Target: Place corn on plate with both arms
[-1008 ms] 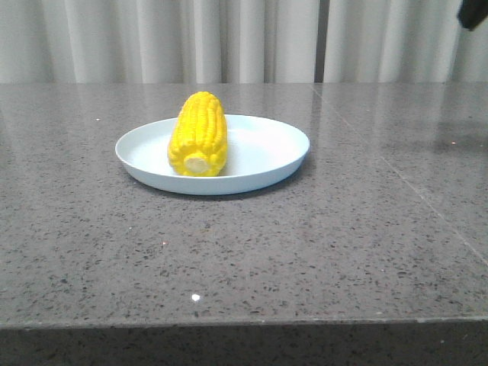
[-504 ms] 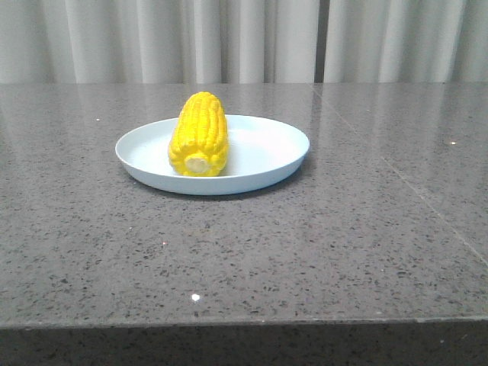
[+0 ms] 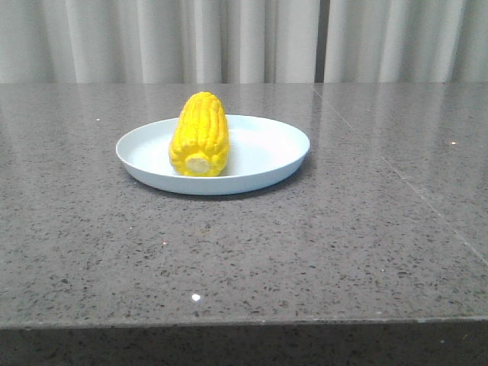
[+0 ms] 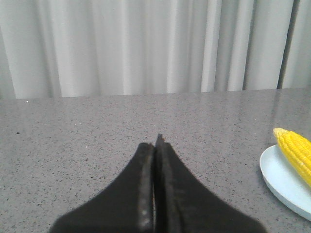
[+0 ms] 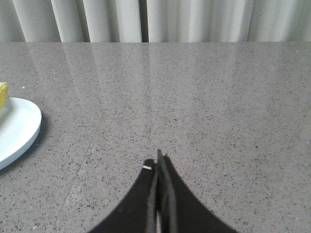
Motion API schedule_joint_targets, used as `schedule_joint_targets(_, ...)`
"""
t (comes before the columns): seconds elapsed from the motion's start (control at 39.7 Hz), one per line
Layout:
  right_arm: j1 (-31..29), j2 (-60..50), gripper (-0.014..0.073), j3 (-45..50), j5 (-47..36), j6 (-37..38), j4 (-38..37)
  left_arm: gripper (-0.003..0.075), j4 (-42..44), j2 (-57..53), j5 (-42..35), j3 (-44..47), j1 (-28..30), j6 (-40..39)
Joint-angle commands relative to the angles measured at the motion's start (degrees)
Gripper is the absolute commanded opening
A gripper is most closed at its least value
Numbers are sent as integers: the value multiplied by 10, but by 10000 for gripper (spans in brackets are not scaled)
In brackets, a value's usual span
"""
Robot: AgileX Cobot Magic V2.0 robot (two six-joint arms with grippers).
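Note:
The yellow corn [image 3: 199, 133] lies on the pale light-blue plate [image 3: 267, 156] at the middle of the table, its cream stub end toward me. Neither gripper shows in the front view. In the left wrist view my left gripper [image 4: 156, 143] is shut and empty, apart from the plate [image 4: 282, 179] and the corn [image 4: 296, 148] at that view's edge. In the right wrist view my right gripper [image 5: 159, 158] is shut and empty over bare table; the plate [image 5: 17, 128] and a sliver of corn [image 5: 2, 93] show at the edge.
The grey speckled stone table [image 3: 343, 244] has a seam running from the back toward the front right. Its front edge is near the bottom of the front view. Pale curtains [image 3: 244, 38] hang behind the table.
A dark part of the right arm at the top right corner of the front view has left the picture. The corn and plate have not moved.

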Motion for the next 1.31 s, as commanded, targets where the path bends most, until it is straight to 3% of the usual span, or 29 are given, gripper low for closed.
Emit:
schedule_joint_targets(0.0,-1,4,-68,-13,-50,-6,-11,-20,1,5,-46,-16,-5,0)
schedule_joint_targets(0.91,-1,4,-68,-13,-50,-6,-11,-20,2,-2,-46,-10,-3,0)
schedule_joint_targets(1.29,-1,4,-68,-13,-50,-6,-11,-20,-37,-146,-47,131,78,0)
